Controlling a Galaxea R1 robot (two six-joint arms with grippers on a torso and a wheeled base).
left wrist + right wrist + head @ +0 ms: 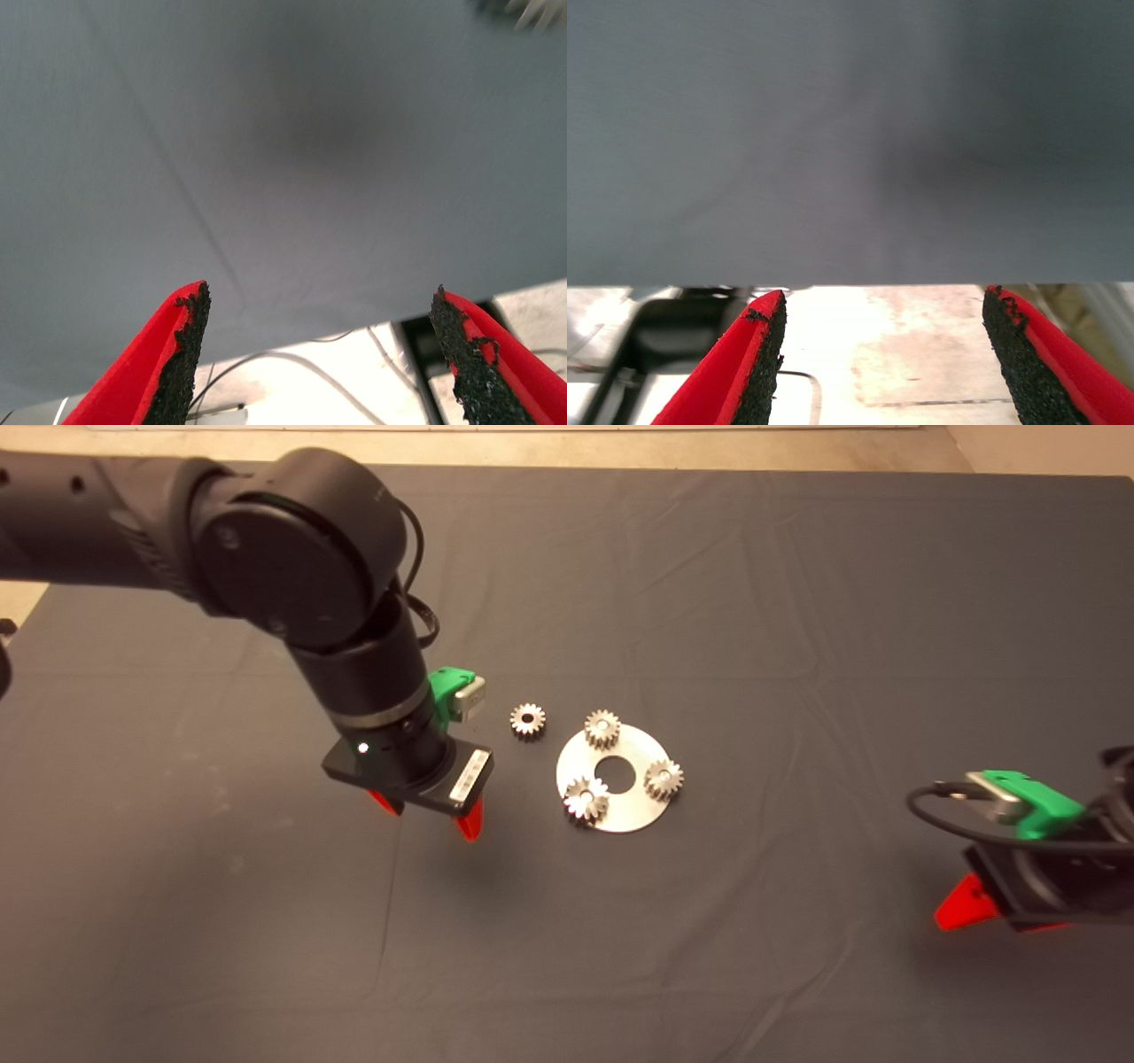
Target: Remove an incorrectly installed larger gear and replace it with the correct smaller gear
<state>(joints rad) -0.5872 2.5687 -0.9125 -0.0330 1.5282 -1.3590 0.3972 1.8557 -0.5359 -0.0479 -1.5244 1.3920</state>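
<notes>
A round silver plate (631, 812) with a centre hole lies mid-mat and carries three gears. The larger gear (586, 798), with long flared teeth, sits on its front left part. Two small gears (601, 729) (663, 779) sit at its back and right. The smaller gear (528, 719) lies loose on the mat just left of the plate's back edge. My left gripper (427, 815) (319, 301) hovers open and empty over bare mat, left of the plate. Silver teeth (532, 9) show at the edge of the left wrist view; which gear they belong to I cannot tell. My right gripper (1005, 917) (883, 299) waits open at the lower right.
The dark mat (753, 646) has shallow creases. The right wrist view shows the mat's front edge (850, 283) with pale floor beyond it. The left wrist view shows cables (292, 359) on the floor past the mat.
</notes>
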